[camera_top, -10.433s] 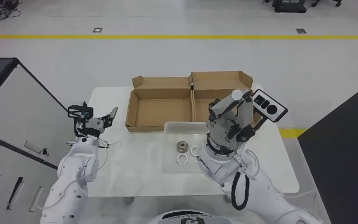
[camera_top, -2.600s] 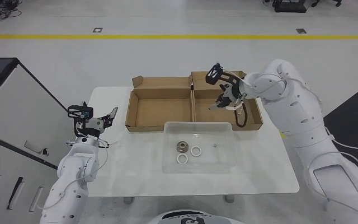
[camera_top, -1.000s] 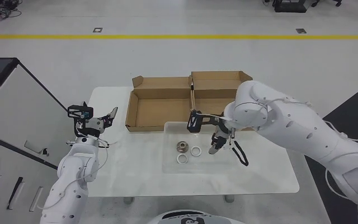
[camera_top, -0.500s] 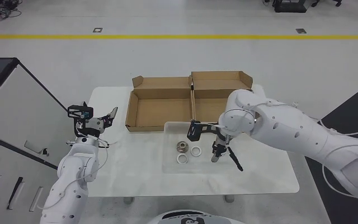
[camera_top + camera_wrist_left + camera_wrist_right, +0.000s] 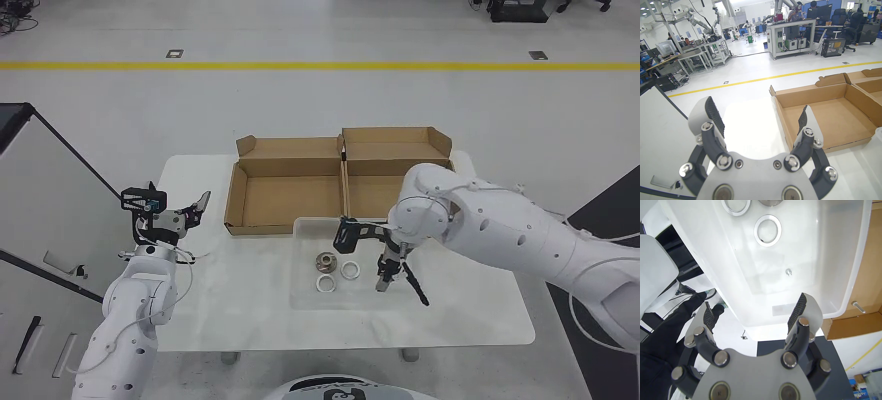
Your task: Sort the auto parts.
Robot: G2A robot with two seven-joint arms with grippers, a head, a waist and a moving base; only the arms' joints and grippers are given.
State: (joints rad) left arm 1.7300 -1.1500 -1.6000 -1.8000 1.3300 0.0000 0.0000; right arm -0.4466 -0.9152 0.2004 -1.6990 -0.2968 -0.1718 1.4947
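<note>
Four parts lying in the tray (image 5: 297,270), one small bolt (image 5: 788,272) the likely next pick

At the left bench (image 5: 230,300) edge the left gripper (image 5: 758,106) is hanging, fingers spread, holding nothing. In the tray a dark hub (image 5: 324,263) and two rings (image 5: 350,269) are lying left of the small bolt. The right gripper (image 5: 754,301) is hovering above the tray close to that bolt, fingers open and empty. The bolt is tiny and lying flat, so off-centre closing fingers risk flicking it away or scraping the tray floor.

A: What moved?
B: I swung my right gripper (image 5: 384,282) off the right cardboard box (image 5: 372,195), back over the white tray (image 5: 300,228); it's dropped low beside the small bolt (image 5: 789,272).
</note>
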